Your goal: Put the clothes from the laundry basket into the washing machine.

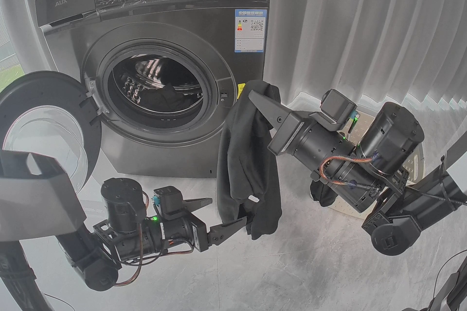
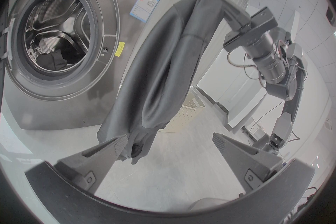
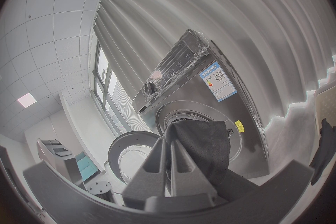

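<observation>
pale floor (image 1: 301, 268) and white curtains (image 1: 365, 10) surround the washing machine (image 1: 160, 30), its round door (image 1: 44, 127) swung open. the right tool (image 1: 253, 95) is clamped shut on a dark garment (image 1: 245, 156) hanging just right of the drum opening. the left tool (image 1: 228, 211) gapes wide below, one finger touching the garment's lower edge

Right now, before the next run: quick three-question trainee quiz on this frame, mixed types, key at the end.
1. True or false: the left gripper is open.
2. The dark garment hangs from: A the left gripper, B the right gripper, C the door.
3. What already lies in the washing machine's drum?
Key: 1 true; 2 B; 3 a dark cloth.
</observation>
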Controlling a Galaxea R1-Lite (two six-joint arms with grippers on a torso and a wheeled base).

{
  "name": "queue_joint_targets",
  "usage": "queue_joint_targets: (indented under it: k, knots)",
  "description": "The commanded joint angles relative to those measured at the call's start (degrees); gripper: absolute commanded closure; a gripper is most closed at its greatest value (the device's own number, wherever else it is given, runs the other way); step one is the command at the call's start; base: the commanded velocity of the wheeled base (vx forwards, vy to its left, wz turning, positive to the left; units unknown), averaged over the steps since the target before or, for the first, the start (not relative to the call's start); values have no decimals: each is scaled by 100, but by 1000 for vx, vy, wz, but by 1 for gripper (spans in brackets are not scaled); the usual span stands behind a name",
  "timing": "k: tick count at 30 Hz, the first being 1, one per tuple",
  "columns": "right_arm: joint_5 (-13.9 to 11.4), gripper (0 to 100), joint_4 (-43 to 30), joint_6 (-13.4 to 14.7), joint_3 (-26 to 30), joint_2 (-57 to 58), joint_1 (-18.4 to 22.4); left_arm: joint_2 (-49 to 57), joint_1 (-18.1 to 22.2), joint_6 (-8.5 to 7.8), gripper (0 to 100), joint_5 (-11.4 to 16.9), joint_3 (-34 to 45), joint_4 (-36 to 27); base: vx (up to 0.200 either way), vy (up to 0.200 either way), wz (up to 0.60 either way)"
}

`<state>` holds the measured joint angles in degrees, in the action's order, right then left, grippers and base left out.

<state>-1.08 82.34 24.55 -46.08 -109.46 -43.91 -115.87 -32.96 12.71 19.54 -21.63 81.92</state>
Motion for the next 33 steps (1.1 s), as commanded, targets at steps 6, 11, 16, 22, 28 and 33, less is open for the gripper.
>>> queue_joint_targets:
  k: [6, 11, 16, 22, 28, 33]
  knots:
    - [21, 100, 37, -3, 11, 12, -39, -885, -87, 398, 0, -12, -588, 404, 0, 0, 0]
    - [21, 100, 37, 6, 11, 4, -56, -1016, -44, 425, 0, -21, -914, 456, 0, 0, 0]
    - [21, 100, 46, 6, 29, 4, -65, -1148, -70, 425, 0, -29, -1001, 579, 0, 0, 0]
    - [21, 100, 46, 6, 29, 12, -65, -1262, -79, 390, 100, -188, -1089, 641, 0, 0, 0]
    - [21, 100, 160, -3, 108, -5, -56, -1245, -61, 337, 100, -196, -1195, 650, 0, 0, 0]
    - [29, 100, 160, -21, 126, -5, 14, -1175, -70, 267, 100, -196, -1186, 650, 0, 0, 0]
